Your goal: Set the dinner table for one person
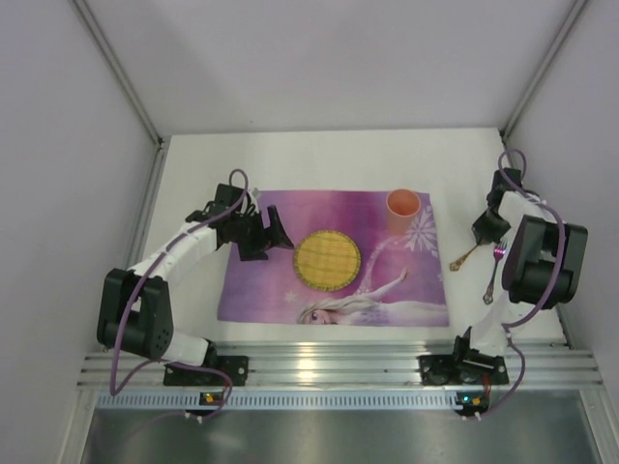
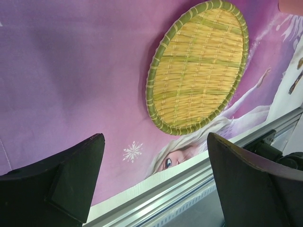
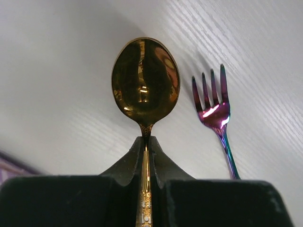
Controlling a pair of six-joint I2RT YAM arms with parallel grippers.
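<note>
My right gripper (image 1: 484, 235) is shut on the handle of a gold spoon (image 1: 462, 259). It holds the spoon over the white dinner table (image 1: 319, 155), just right of the purple placemat (image 1: 280, 290). In the right wrist view the spoon's bowl (image 3: 145, 80) sticks out past my closed gripper (image 3: 146, 142). An iridescent fork (image 3: 215, 111) lies on the table beside it, also seen from above (image 1: 494, 273). A woven yellow plate with a green rim (image 1: 327, 258) sits mid-placemat. My left gripper (image 1: 278, 238) is open and empty just left of the plate (image 2: 199, 66).
An orange cup (image 1: 403, 203) stands on the placemat's far right corner. Aluminium rails (image 1: 329, 362) run along the table's near edge. White walls enclose the left, right and back sides.
</note>
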